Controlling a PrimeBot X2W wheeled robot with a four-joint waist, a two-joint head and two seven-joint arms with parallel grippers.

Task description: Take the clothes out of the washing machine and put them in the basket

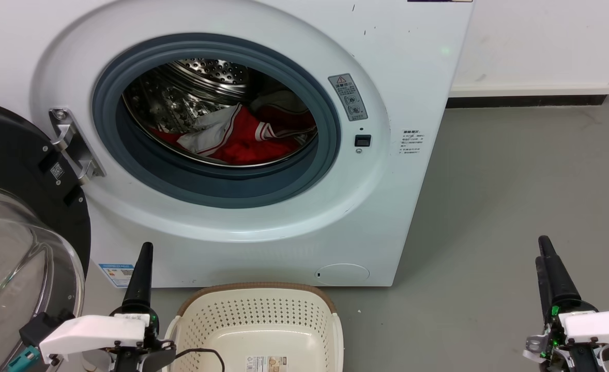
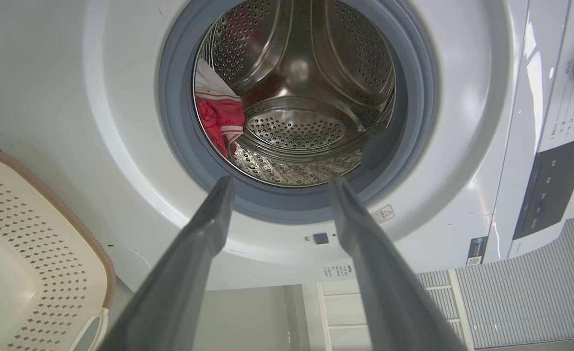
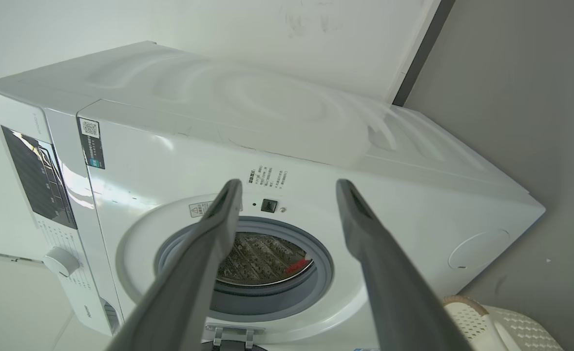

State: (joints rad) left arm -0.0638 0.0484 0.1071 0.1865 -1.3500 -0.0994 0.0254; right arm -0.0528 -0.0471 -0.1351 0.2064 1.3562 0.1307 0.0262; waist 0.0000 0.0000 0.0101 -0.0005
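The washing machine [image 1: 263, 232] stands on a grey floor [image 1: 501, 206] against a white wall [image 1: 537, 41]. Its black-rimmed glass door [image 1: 23, 243] is swung wide open to the left on a metal hinge [image 1: 72, 144], and the bulging glass sits just beside the left gripper [image 1: 146, 253], crowding that side. The basket [image 1: 255, 285] sits on the floor close against the machine's front, below the opening and between the two grippers, nearer the left one. The clothes [image 1: 242, 139], red with white trim and a white-grey piece on top, lie low in the steel drum [image 1: 201, 77] behind the grey rubber seal [image 1: 222, 188], above and ahead of both grippers and touching neither. The left gripper is spread wide and holds nothing; in the left wrist view its fingertips frame the seal's lower lip. The right gripper [image 1: 544, 248], also spread wide and holding nothing, stands well off to the right over bare floor, beyond the machine's right edge. The round opening is unobstructed, and open floor lies to the basket's right.
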